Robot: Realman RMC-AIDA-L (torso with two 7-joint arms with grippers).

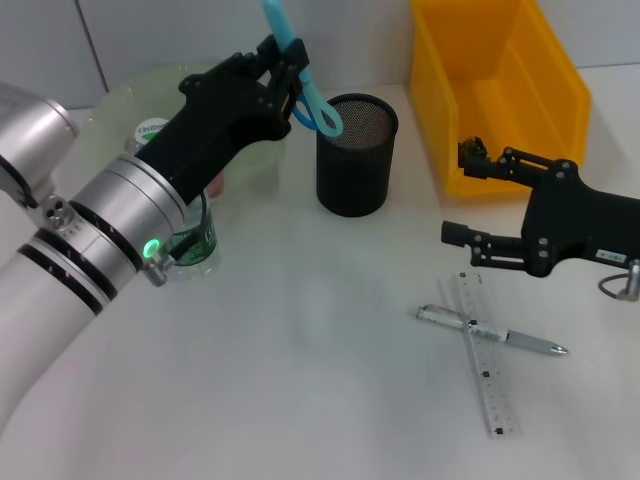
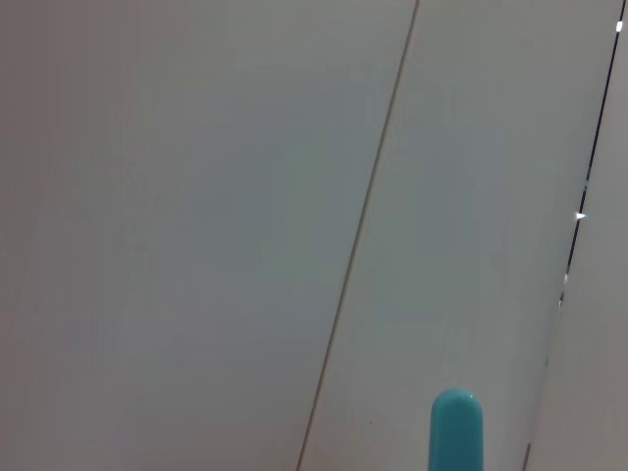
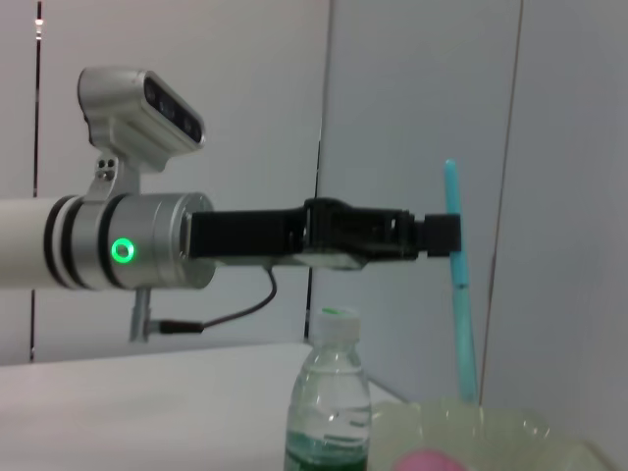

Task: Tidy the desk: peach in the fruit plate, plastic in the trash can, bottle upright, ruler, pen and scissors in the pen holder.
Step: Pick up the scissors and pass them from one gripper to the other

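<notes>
Teal scissors [image 1: 300, 75] are pinched upright in the left pincer [image 1: 285, 62], handles just above the mesh pen holder [image 1: 356, 155] rim. If released off-centre, they could catch the rim and topple. The right pincer [image 1: 462, 190] hangs spread above the desk [image 1: 300, 400].

One pair of teal scissors [image 1: 300, 75], one black mesh pen holder [image 1: 356, 155], one yellow bin [image 1: 495, 90], one pen [image 1: 492, 332], one clear ruler [image 1: 483, 352], one water bottle [image 3: 330, 402], one green fruit plate [image 1: 150, 100], one pink peach [image 3: 430, 460].
</notes>
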